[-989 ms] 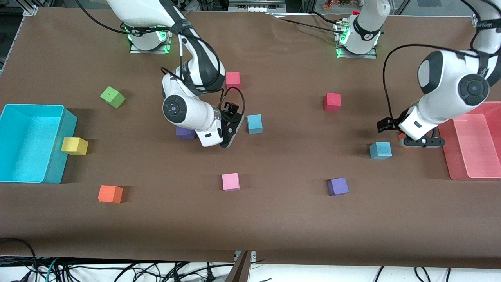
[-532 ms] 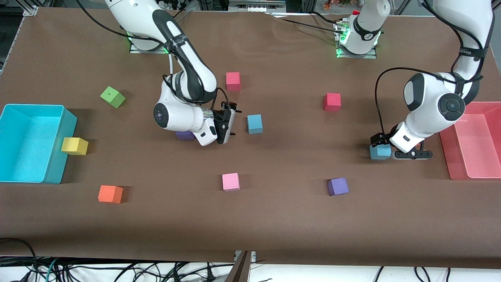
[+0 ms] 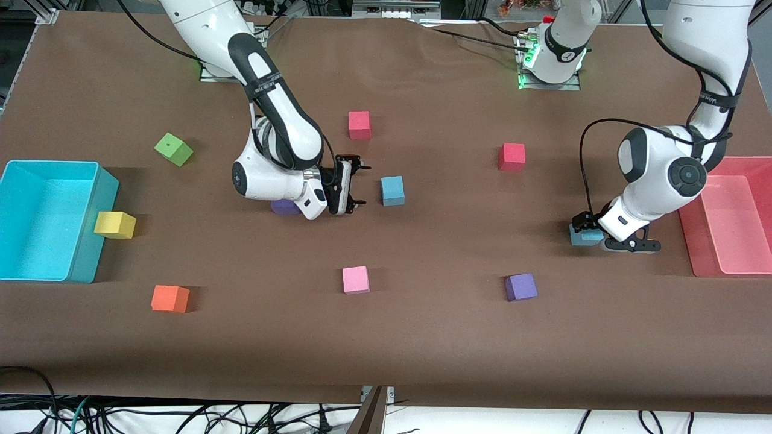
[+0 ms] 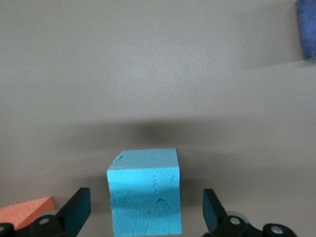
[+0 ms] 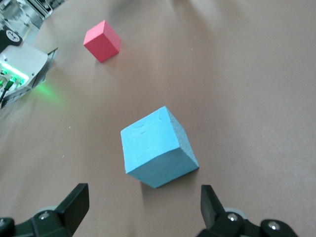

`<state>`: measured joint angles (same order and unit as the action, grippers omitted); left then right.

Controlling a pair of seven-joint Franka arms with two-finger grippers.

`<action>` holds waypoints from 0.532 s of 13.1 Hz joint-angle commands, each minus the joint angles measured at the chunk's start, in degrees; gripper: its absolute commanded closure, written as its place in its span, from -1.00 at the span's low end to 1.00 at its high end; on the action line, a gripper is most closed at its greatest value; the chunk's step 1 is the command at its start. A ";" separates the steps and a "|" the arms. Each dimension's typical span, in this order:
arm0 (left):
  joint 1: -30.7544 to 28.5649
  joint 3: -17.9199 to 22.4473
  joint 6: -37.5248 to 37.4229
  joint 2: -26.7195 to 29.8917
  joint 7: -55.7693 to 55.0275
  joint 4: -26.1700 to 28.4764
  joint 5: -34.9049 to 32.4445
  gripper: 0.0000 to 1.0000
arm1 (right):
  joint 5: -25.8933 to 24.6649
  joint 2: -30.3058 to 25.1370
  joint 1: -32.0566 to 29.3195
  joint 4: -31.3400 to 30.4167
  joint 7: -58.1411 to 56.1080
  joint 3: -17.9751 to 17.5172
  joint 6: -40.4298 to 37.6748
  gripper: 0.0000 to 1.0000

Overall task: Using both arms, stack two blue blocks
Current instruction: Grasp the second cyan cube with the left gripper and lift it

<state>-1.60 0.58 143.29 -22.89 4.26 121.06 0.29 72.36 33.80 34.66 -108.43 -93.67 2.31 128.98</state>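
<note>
One blue block (image 3: 392, 190) sits mid-table. My right gripper (image 3: 360, 185) is open and low beside it, on the right arm's side, jaws facing it. In the right wrist view the block (image 5: 158, 147) lies just ahead of the open fingertips (image 5: 74, 202), not between them. The second blue block (image 3: 580, 237) sits near the pink bin, partly covered by my left gripper (image 3: 586, 229). In the left wrist view this block (image 4: 144, 190) lies between the open fingers (image 4: 76, 210) of my left gripper (image 4: 145, 200), apart from both.
A cyan bin (image 3: 96, 181) and a pink bin (image 3: 693, 241) stand at the table's ends. Red (image 3: 359, 125) (image 3: 511, 157), green (image 3: 173, 149), yellow (image 3: 114, 224), orange (image 3: 169, 298), pink (image 3: 355, 279) and purple (image 3: 521, 287) (image 3: 283, 207) blocks are scattered. Another orange block (image 4: 24, 211) lies beside my left gripper.
My left gripper moved from beside the pink bin down over the nearby blue block. My right gripper turned so that its open jaws face the other blue block.
</note>
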 commanded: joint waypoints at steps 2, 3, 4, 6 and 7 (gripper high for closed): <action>0.10 -0.05 1.64 -2.24 1.72 -0.13 2.69 -0.98 | 9.63 2.23 -0.56 -0.73 -11.86 -0.72 1.10 -1.00; 0.10 -0.05 2.08 -2.51 1.72 -0.13 2.61 -0.69 | 10.08 2.23 -0.56 -0.73 -12.06 -0.81 1.10 -0.99; 0.19 -0.05 2.09 -2.42 1.72 -0.04 2.61 -0.41 | 10.17 2.23 -0.56 -0.64 -12.15 -0.81 1.10 -1.00; 0.28 0.03 1.74 -1.99 2.07 -0.04 1.91 0.43 | 10.26 2.41 -0.47 -0.73 -13.02 -0.81 1.28 -1.00; 0.45 0.03 1.39 -1.29 2.16 -0.04 1.82 0.77 | 10.26 2.58 -0.56 -0.64 -13.29 -0.81 1.28 -1.00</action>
<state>-1.49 0.54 144.73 -25.24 4.47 121.02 1.10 81.22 36.75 34.65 -108.65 -104.91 2.27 129.49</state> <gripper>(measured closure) 0.410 0.000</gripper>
